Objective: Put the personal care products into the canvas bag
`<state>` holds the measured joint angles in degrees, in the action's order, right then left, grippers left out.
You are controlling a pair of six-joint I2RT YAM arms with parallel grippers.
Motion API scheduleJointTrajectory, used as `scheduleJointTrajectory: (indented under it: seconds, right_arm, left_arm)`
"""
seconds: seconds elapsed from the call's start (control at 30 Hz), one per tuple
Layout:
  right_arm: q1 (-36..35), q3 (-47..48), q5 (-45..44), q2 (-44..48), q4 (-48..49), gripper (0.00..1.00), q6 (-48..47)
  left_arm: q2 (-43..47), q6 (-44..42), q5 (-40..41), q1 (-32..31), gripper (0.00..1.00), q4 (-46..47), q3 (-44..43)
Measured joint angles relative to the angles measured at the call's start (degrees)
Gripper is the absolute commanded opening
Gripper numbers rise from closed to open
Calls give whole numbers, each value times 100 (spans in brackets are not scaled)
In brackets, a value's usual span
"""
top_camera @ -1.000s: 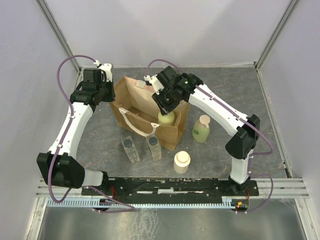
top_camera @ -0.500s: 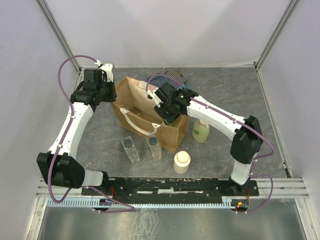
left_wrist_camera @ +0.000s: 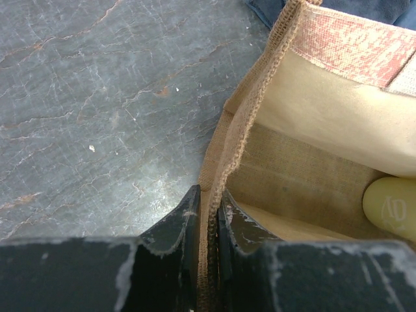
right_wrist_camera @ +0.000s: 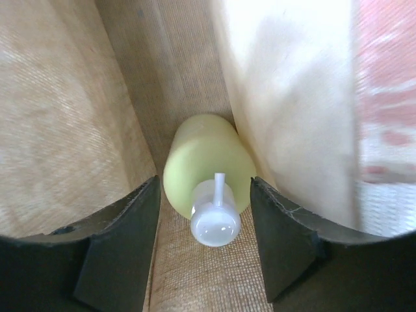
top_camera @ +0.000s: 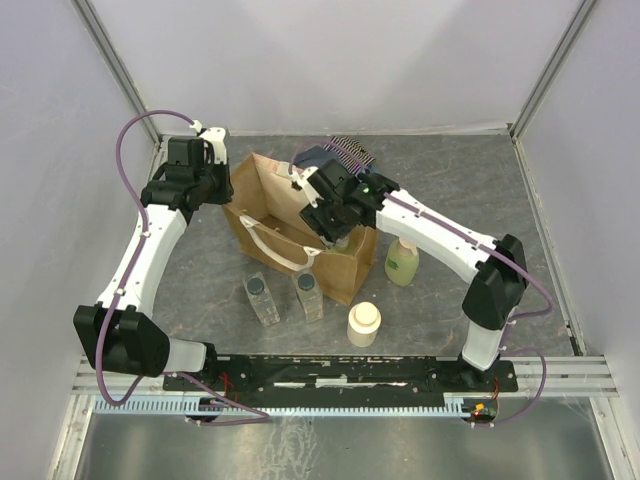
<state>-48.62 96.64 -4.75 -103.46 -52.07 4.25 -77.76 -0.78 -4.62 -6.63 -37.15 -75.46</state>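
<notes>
left pincer [left_wrist_camera: 208, 218]: closed tight on rim of canvas bag [top_camera: 256, 186] | right pincer [right_wrist_camera: 205, 195]: inside bag, jaws apart, not touching yellow-green bottle [right_wrist_camera: 205, 156] between them | on bench [top_camera: 450, 180] beside bag: second yellow-green bottle [top_camera: 403, 262], clear bottles [top_camera: 260, 298], cream jar [top_camera: 364, 323]

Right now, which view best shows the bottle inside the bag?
Right wrist: the yellow-green bottle lies whole inside the canvas bag. Left wrist catches only one end; from the top, the right arm hides it.

canvas bag [right_wrist_camera: 65, 130] walls crowding right hand [right_wrist_camera: 204, 190], yellow-green bottle [right_wrist_camera: 207, 153] in the way below
</notes>
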Motion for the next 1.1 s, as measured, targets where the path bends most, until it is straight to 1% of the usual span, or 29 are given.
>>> scheduleJointTrajectory:
  seconds: [0.17,0.23,0.33,0.37,0.5,0.53,0.63,0.73,0.83,1.0,1.1]
  right_arm:
    - [-15,785,-13,48,-101,76,68]
    - [-15,1036,-57,188,-157,77,149]
    - [-15,1110,-247,551,-173,87,284]
    - [-15,1104,-367,697,-186,89,348]
    - [2,931,-1169,1482,-275,93,675]
    - [24,881,-1493,1766,-396,94,817]
    - [197,793,-1930,2157,-658,94,1115]
    - [577,479,-2374,2566,-1150,95,1648]
    - [909,-55,-2597,2824,-1554,95,2127]
    - [1126,-1108,-2446,2981,-1810,96,2612]
    - [1139,-1493,-2208,2981,-1790,96,2710]
  left_arm:
    - [0,0,2,0,22,0,0]
    - [0,0,4,0,23,0,0]
    - [0,0,9,0,24,2,0]
    - [0,0,13,0,24,2,0]
    - [0,0,48,0,24,2,0]
    - [0,0,57,0,24,4,0]
    - [0,0,66,0,24,2,0]
    - [0,2,66,0,24,4,2]
    - [0,2,66,0,24,4,0]
    - [0,2,61,0,24,4,0]
    - [0,2,61,0,24,2,0]
